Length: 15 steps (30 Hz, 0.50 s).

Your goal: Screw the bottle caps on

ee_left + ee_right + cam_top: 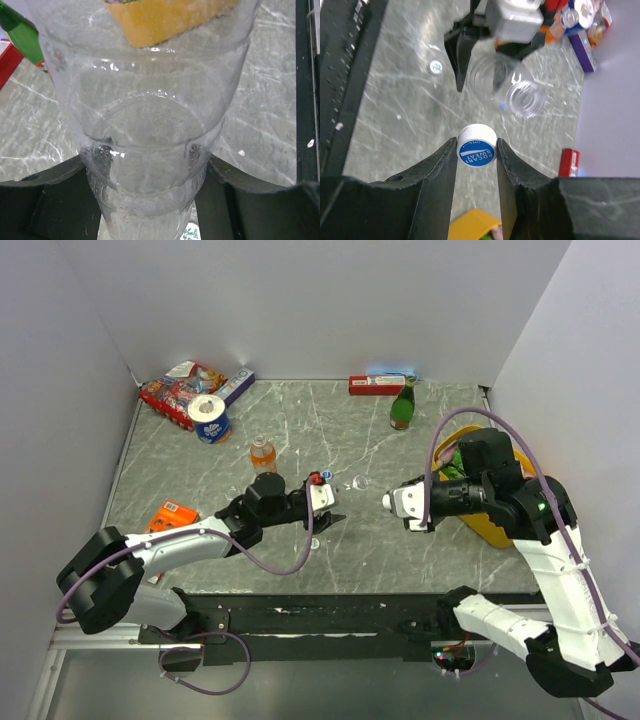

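– While the two arms face each other over the middle of the counter (200,470), what is each one holding?
– The left gripper (150,195) is clenched on a clear bottle (150,125), with one dark finger pressing it from each side. The bottle is held at a slant, and its open mouth points up toward the other arm.
– And the right arm?
– The right gripper (476,155) pinches a white cap (477,142) with a blue printed top between its fingertips. The cap is near the bottle's open mouth but apart from it, not yet on.
– What else is on the counter?
– A loose cap (435,66) lies flat near the left gripper. An orange drink bottle (262,454) stands upright behind the left arm. A green bottle (402,405) stands near the back wall.
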### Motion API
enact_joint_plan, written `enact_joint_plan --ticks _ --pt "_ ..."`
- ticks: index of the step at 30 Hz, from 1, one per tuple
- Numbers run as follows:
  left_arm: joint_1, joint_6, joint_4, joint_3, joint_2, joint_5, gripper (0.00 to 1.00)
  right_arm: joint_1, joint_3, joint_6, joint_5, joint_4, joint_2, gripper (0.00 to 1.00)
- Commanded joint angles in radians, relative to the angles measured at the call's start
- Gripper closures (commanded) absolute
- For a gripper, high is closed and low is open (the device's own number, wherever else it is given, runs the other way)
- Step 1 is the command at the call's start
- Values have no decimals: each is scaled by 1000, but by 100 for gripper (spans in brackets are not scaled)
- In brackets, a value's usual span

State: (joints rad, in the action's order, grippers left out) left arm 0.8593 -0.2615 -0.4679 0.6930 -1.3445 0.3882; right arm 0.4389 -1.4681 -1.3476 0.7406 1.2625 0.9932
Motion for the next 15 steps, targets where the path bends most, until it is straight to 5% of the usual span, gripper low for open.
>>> enact_joint_plan --ticks 1,15 --pt "11 -119 -55 -15 4 32 99 32 -61 94 -4 8 36 71" --pt "17 -234 -37 10 -12 69 99 81 -77 37 -67 -41 91 69"
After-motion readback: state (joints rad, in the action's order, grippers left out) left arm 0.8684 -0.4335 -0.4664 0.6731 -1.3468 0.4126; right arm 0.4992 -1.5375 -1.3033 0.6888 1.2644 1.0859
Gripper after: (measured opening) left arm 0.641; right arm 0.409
